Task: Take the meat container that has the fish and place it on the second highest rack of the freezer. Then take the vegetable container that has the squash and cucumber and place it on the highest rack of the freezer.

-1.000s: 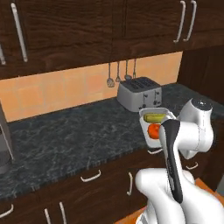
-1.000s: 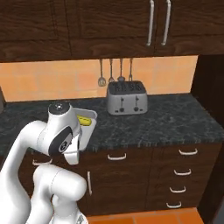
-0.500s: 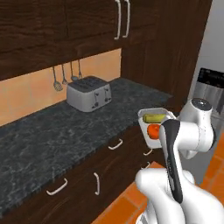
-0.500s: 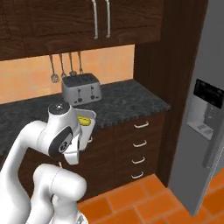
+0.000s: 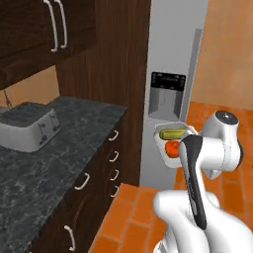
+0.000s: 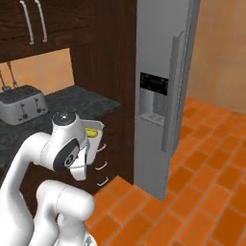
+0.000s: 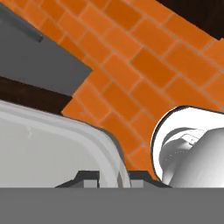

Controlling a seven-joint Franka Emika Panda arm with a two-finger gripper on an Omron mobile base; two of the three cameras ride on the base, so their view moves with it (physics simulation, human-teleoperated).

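Container (image 5: 171, 143) held level in the air, open side up, long axis running toward the fridge (image 5: 173, 89). Gripper (image 7: 113, 176) clamped on its rim; the tub sits ahead of the hand. Cucumber (image 5: 172, 133) and an orange-red piece visible inside; arm hides the near end.

This is a kitchen. A tall grey fridge with a water dispenser (image 6: 161, 96) stands beside dark brown wooden cupboards (image 5: 44, 29). A silver toaster (image 5: 27, 128) sits on the dark speckled stone counter (image 5: 64, 153). The floor is orange tiles (image 6: 211, 182).
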